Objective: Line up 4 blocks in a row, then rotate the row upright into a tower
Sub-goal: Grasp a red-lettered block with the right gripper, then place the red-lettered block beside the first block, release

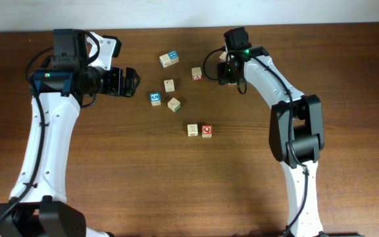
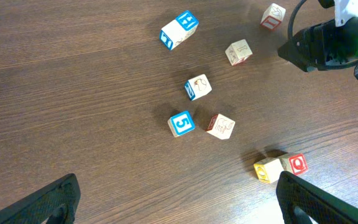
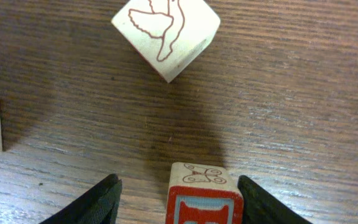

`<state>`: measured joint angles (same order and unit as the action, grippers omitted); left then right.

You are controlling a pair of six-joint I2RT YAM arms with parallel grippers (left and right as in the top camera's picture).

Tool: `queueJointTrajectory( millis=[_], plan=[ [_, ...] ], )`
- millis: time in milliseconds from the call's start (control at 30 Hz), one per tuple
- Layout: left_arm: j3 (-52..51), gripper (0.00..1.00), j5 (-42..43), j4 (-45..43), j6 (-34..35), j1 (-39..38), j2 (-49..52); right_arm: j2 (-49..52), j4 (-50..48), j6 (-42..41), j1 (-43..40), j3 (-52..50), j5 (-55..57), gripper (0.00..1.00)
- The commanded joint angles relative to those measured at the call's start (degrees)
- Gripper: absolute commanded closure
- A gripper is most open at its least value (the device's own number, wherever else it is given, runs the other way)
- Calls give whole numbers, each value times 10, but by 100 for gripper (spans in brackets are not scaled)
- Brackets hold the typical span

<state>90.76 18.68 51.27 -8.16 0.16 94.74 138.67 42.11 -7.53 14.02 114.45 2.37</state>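
From here the table (image 1: 130,184) carries a loose scatter of alphabet cubes (image 1: 174,104). Nothing in how they lie tells me which have been turned, so I can't count off any as finished. The left gripper (image 2: 178,186) hangs at the left of the cluster, jaws spread wide on nothing. The right gripper (image 3: 179,186) is down at the far right end of the cluster, jaws partway apart around a red-faced block (image 3: 205,202) that stands on the wood. One finger is clear of it, so I judge it unheld, with this turn at its very start or its very end. The A block (image 1: 197,73) sits near that gripper. The Q block (image 1: 206,130), right beside a pale block (image 1: 192,130), lies well apart from both grippers.
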Motion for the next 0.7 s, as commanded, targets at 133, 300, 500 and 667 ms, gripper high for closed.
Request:
queueJointTrajectory(
  millis=[133,300,500,667],
  plan=[
    [10,1,6,0,-9,0,2,4,38,-22,2,20,7,72],
    [10,1,6,0,-9,0,2,-88,334,-41,8,113,-194,83],
    [10,1,6,0,-9,0,2,-89,297,-156,93,-48,-100,82],
    [10,1,6,0,-9,0,2,-89,287,-200,107,-84,-23,81]
  ],
)
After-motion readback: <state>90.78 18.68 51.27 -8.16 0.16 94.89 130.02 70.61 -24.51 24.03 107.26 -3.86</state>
